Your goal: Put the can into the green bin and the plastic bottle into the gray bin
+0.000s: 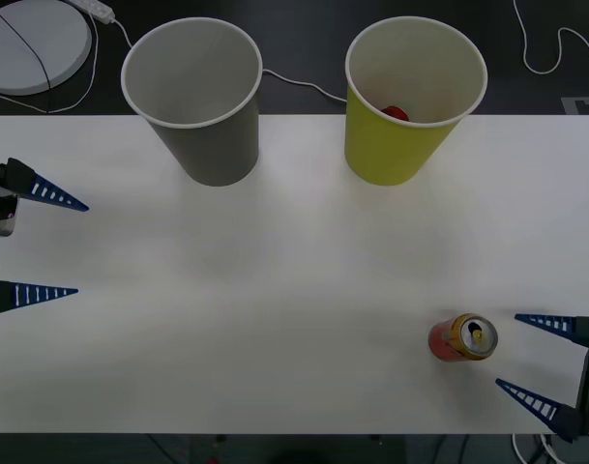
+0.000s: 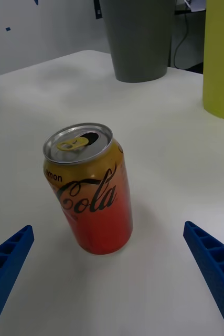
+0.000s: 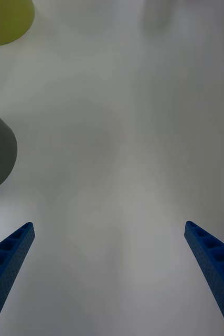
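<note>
**Two bins at the back, one can still out on the table**

One can [image 1: 462, 337] stands upright on the white table [image 1: 275, 290], near its front edge on my right side. From the right wrist camera I read it clearly [image 2: 89, 189]: red-orange body, gold shoulder, silver top with the tab opening showing, dark script lettering down the side.

My right gripper [image 1: 536, 360] sits just beside the can, on its outer side, at table height. Its blue ribbed fingers [image 1: 555, 323] are spread wide and point toward the can without touching it; on the wrist camera the can stands ahead of the two fingertips [image 2: 7, 262], not between them.

My left gripper [image 1: 67, 247] waits at the table's left edge, well apart from everything, fingers spread wide as well and holding nothing.

At the far edge of the table stand both cups. I see the gray bin [image 1: 199, 106] on the left and the green bin [image 1: 410, 106] on the right, apart from each other, both upright with white rims. Something small and red [image 1: 396, 113] lies inside the green bin; I cannot tell what it is. A white cable [image 1: 304, 85] runs behind the bins.
</note>
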Controlling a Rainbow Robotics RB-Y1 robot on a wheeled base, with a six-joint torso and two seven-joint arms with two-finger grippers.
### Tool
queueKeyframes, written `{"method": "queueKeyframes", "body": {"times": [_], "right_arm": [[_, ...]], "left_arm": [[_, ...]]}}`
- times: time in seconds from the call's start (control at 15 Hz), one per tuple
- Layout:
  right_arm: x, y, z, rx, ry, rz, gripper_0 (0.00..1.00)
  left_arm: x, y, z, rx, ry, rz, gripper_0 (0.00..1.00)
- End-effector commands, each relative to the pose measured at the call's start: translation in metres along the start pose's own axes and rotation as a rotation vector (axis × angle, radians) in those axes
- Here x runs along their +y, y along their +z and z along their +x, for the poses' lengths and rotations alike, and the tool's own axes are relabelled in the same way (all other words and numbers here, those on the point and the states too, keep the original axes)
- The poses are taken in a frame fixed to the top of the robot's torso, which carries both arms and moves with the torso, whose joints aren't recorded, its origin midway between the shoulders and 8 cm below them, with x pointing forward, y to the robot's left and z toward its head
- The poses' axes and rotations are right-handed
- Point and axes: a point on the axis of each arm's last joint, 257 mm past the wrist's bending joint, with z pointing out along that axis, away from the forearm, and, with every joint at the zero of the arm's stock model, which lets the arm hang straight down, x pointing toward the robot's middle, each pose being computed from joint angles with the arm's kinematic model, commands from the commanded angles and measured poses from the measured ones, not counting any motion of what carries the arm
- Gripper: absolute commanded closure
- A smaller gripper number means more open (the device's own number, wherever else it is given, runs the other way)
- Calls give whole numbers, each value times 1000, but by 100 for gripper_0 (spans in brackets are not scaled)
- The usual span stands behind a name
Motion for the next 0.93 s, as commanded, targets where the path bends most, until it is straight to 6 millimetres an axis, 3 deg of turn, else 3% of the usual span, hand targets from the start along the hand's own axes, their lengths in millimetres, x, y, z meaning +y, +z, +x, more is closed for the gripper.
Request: {"method": "queueKeyframes", "body": {"times": [0.07, 0.93], "right_arm": [[5, 16, 5, -14, 11, 21, 0], [20, 85, 2, -78, -34, 0, 0]], "left_arm": [[0, 0, 0, 0, 0, 0, 0], [0, 0, 0, 0, 0, 0, 0]]}}
